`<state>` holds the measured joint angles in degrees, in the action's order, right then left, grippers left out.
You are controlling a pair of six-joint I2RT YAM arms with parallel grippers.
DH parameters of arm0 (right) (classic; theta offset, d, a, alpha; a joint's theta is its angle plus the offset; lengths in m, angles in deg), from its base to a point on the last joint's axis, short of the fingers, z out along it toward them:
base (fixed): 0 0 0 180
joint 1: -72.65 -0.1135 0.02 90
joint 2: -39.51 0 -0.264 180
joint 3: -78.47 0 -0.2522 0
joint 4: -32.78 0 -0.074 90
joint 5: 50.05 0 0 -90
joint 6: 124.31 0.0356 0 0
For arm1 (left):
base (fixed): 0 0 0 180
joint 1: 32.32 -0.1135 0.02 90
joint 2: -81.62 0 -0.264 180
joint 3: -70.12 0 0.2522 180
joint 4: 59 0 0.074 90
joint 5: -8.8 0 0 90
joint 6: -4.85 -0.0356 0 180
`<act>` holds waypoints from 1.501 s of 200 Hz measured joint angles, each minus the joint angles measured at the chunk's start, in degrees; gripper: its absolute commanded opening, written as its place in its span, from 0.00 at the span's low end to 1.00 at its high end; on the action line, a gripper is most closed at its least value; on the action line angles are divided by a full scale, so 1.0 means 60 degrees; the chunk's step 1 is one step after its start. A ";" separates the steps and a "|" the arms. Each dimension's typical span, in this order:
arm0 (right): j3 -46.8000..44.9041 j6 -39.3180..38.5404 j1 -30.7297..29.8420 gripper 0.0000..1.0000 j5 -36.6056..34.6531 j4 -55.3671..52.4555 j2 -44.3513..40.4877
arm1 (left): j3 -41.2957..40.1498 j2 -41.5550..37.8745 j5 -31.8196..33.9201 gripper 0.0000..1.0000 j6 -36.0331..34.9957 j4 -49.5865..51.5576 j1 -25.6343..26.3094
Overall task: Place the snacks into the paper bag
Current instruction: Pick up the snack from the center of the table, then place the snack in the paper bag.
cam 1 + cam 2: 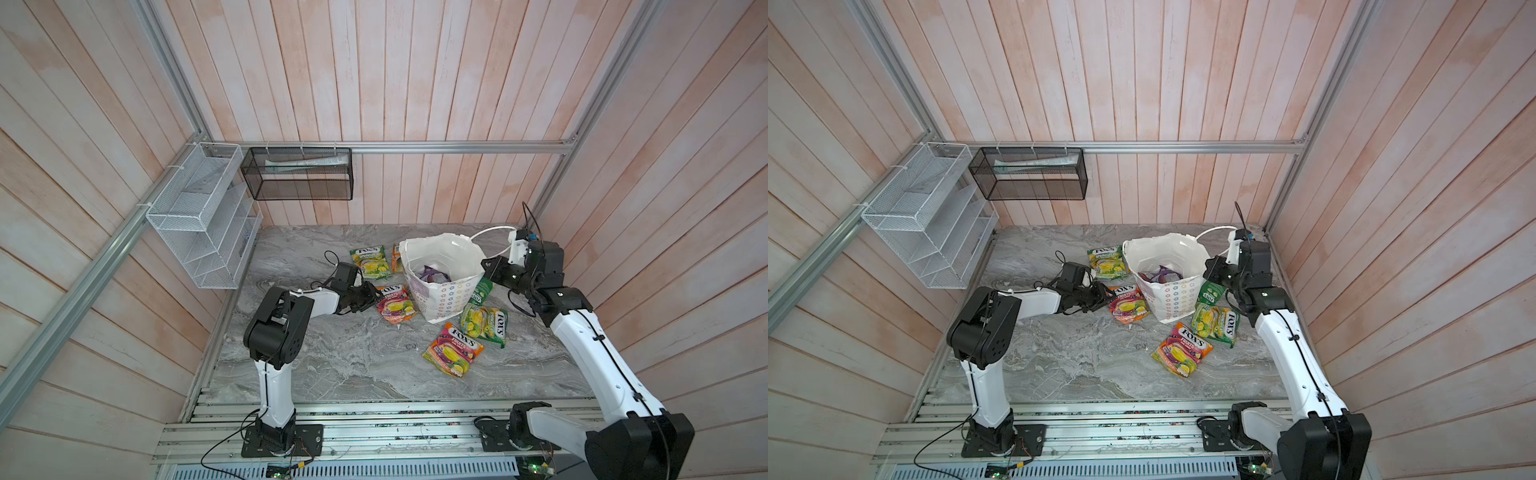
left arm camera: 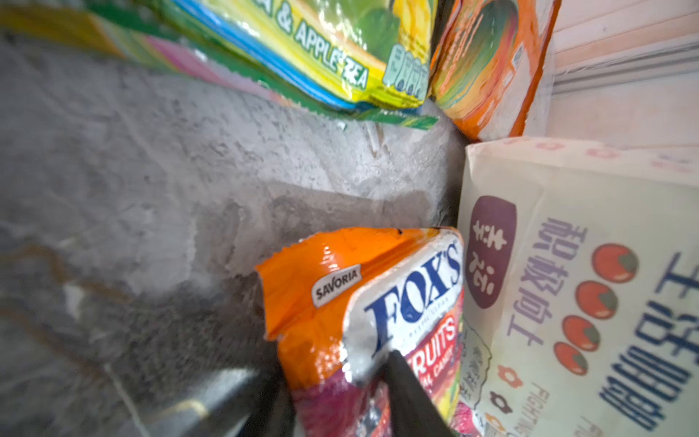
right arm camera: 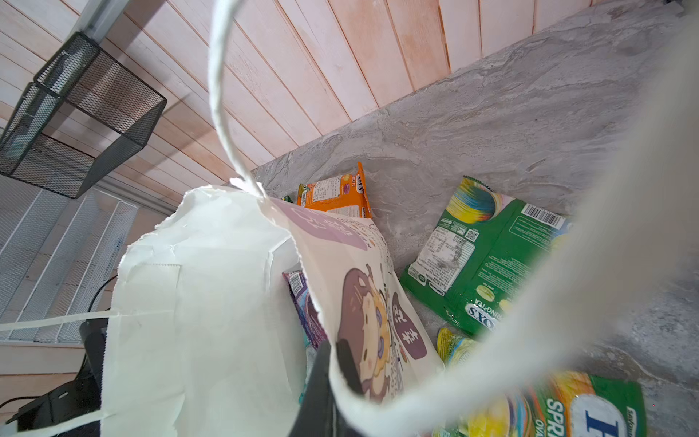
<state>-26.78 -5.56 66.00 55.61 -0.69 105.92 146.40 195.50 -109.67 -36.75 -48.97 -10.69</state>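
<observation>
left jaws: we're pinching the glossy orange-pink FOX'S candy pouch by the side facing our left arm.
pouch: lying on the grey marble-look table, just beside the bag's foot.
right jaws: pressed together on the rim of the tall white paper carrier bag, holding its mouth open.
bag: standing upright toward the table's far side, with a purple pouch inside.
step: we're reading this as lifting the pinched pouch into the bag.
doing it well: we're advising going straight up until the dangling end is clearing the rim, then crossing over and releasing low inside.
edges: the thin paper rim is likely folding if dragged across.
room: the front-left table is lying open. A yellow-green pouch is sitting just behind the left wrist.
</observation>
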 measured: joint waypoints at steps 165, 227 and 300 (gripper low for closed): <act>-0.0058 0.0153 0.0000 0.00 0.0015 -0.0120 -0.0186 | 0.0073 -0.4772 0.1341 0.00 0.0109 0.1457 -0.0302; -0.0058 0.0197 0.0000 0.00 0.0022 -0.0120 -0.0215 | 0.1971 -0.6244 0.2754 0.00 -0.1402 0.2943 -0.0288; -0.0058 0.0204 0.0000 0.00 0.0127 -0.0146 -0.0233 | 0.3945 -0.6572 0.2980 0.00 -0.3548 0.1603 0.0765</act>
<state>-27.13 -4.33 66.00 56.38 -1.56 104.53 170.07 156.07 -91.79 -58.03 -39.35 -6.10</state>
